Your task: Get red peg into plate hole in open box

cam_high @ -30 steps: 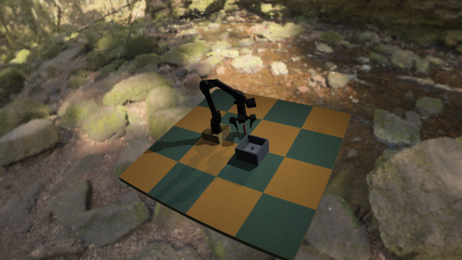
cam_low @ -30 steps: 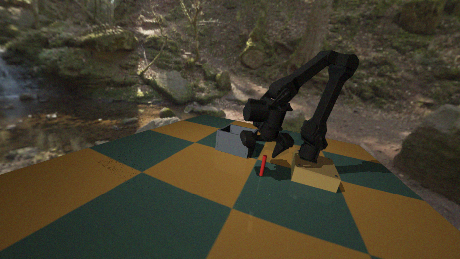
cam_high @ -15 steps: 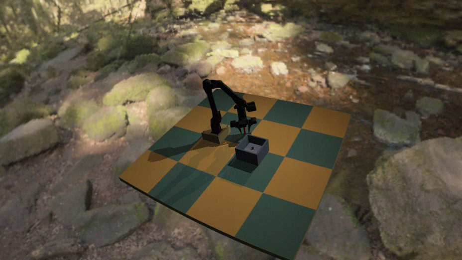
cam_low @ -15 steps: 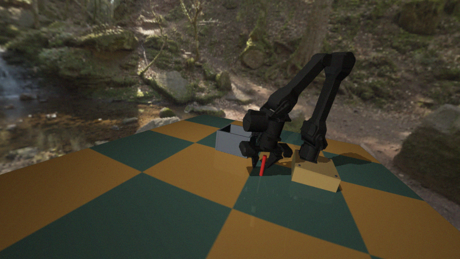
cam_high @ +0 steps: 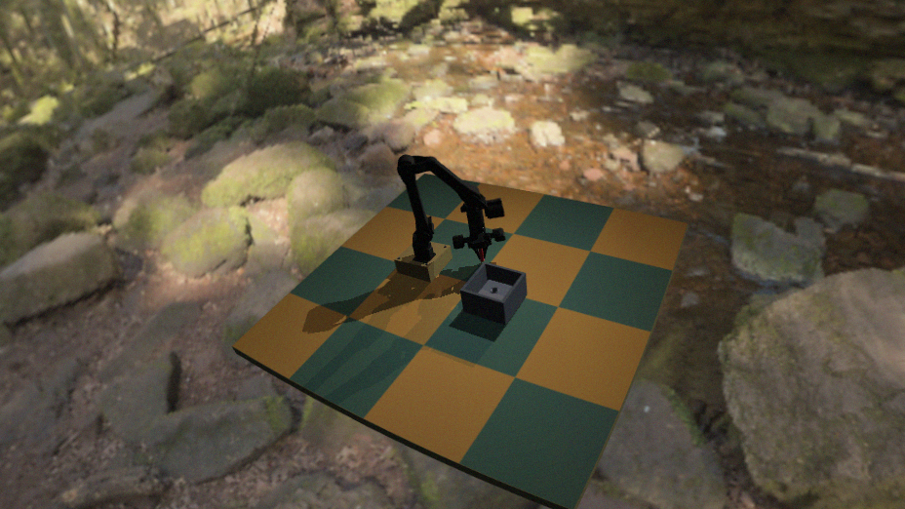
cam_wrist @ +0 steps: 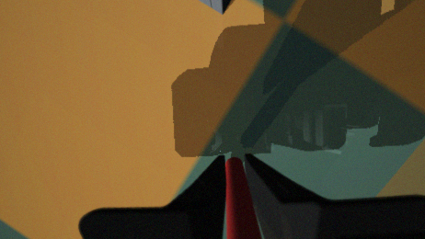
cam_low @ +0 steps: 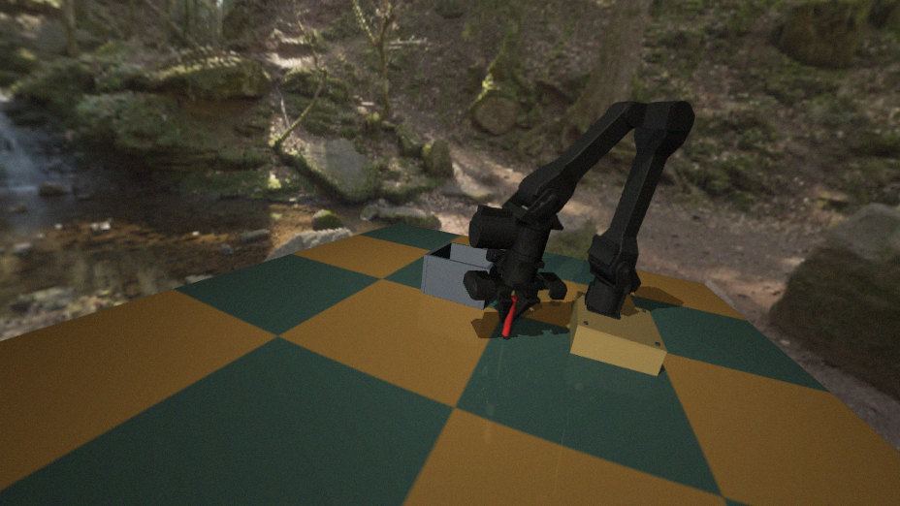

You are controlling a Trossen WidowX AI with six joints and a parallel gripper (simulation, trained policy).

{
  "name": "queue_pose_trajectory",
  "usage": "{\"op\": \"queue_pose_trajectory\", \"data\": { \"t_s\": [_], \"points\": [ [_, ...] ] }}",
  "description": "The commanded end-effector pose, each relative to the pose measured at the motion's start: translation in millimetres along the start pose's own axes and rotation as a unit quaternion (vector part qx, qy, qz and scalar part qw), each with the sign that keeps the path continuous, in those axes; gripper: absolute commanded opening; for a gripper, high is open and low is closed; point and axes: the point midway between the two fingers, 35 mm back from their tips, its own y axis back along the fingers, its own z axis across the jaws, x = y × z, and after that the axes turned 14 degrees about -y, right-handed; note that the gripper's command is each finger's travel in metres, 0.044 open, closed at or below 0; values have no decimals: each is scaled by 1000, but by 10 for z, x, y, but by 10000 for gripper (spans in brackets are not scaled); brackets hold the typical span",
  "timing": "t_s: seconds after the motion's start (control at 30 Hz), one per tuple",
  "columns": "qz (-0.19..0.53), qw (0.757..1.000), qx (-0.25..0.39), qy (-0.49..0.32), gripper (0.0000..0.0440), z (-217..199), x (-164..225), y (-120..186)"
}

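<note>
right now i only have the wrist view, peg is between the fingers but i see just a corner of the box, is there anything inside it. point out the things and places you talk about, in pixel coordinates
Observer: The top view shows a plate (cam_high: 504,291) with a dark hole at the bottom of the box (cam_high: 487,303) (cam_low: 454,279) (cam_wrist: 214,4), and no peg in it.
Operator: and the peg, which end is the gripper on
Observer: In the exterior view the gripper (cam_high: 481,257) (cam_low: 510,308) (cam_wrist: 235,160) is shut on the lower part of the peg (cam_high: 482,254) (cam_low: 507,322) (cam_wrist: 239,198); its upper end stands up between the fingers.
</note>
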Motion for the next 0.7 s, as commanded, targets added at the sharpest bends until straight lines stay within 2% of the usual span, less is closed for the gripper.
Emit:
{"op": "queue_pose_trajectory", "data": {
  "t_s": [0.0,0.67],
  "points": [
    [-15,1000,-21,10,0,121,-76,139],
    [-88,994,-58,39,0,539,-670,812]
  ]
}}
